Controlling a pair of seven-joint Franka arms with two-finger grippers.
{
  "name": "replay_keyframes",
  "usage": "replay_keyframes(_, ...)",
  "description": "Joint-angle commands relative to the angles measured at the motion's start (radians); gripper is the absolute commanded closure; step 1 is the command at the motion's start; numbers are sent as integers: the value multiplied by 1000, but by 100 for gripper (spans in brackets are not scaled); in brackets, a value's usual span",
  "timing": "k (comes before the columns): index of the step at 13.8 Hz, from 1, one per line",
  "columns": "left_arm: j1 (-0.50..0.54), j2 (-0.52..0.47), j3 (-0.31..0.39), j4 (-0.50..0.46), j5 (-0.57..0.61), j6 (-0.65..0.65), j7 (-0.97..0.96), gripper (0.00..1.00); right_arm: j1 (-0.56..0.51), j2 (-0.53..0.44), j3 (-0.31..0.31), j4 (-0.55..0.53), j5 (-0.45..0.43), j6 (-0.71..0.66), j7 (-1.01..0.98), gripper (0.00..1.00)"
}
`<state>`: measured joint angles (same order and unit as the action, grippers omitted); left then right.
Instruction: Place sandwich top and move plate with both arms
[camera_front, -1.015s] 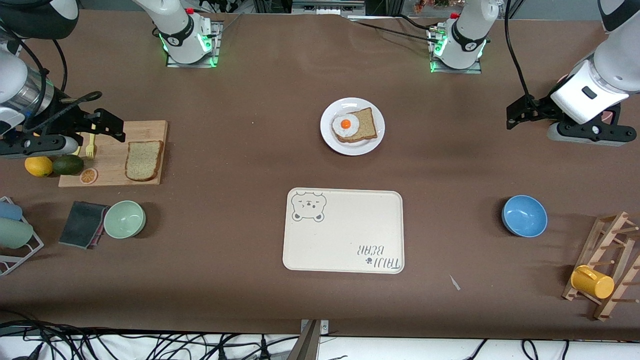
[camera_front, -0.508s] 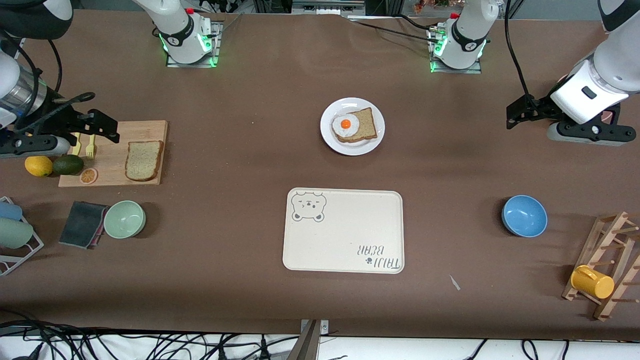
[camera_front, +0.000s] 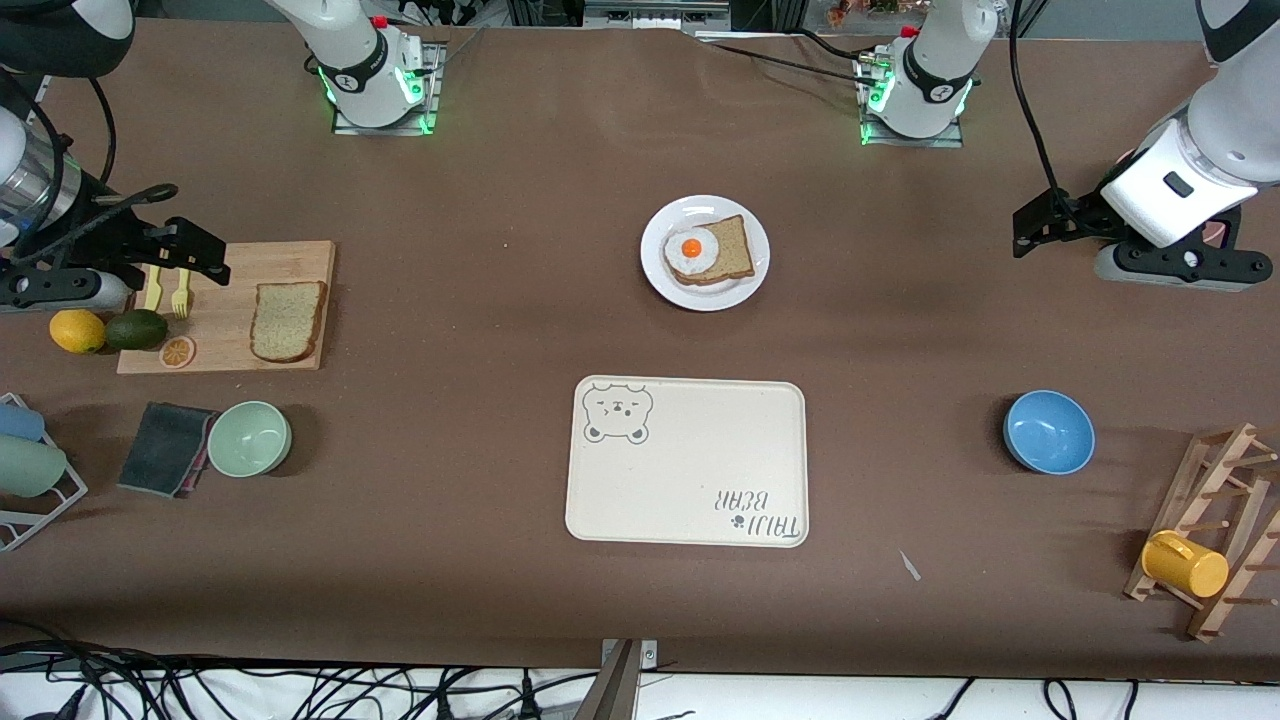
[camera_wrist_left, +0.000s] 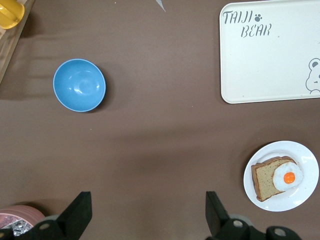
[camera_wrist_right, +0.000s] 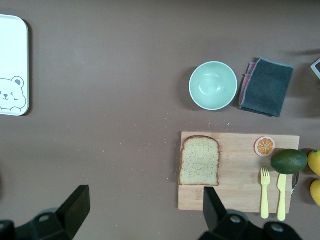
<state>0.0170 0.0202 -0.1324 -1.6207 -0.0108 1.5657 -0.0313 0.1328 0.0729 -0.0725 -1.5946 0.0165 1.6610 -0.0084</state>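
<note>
The sandwich top (camera_front: 288, 320) (camera_wrist_right: 200, 161), a plain speckled bread slice, lies on a wooden cutting board (camera_front: 220, 345) at the right arm's end of the table. The white plate (camera_front: 700, 297) (camera_wrist_left: 301, 199) sits mid-table and carries another bread slice with a fried egg (camera_front: 691, 248). My right gripper (camera_front: 65, 292) (camera_wrist_right: 146, 200) hangs open high over the board's area, holding nothing. Toward the left arm's end of the table, my left gripper (camera_front: 1175, 270) (camera_wrist_left: 148, 205) waits open and empty over bare table.
A cream bear-printed tray (camera_front: 686, 462) lies nearer the front camera than the plate. A blue bowl (camera_front: 1048, 431) and a wooden rack with a yellow mug (camera_front: 1185, 563) stand toward the left arm's end. A green bowl (camera_front: 249, 438), dark cloth (camera_front: 165, 448), avocado (camera_front: 136, 329) and lemon (camera_front: 77, 331) surround the board.
My right gripper has drifted a little toward the right arm's end of the table. The left arm, the bread and the plate have not moved.
</note>
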Motion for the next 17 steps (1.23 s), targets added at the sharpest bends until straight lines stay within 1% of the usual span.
replay_keyframes(1,-8,9,5,27,18,-24,19,0,1,-24,-3,-16,-10,-7,-8,0)
replay_keyframes(17,-5,7,10,31,20,-33,21,0,1,-16,0,-30,-12,-1,-10,0)
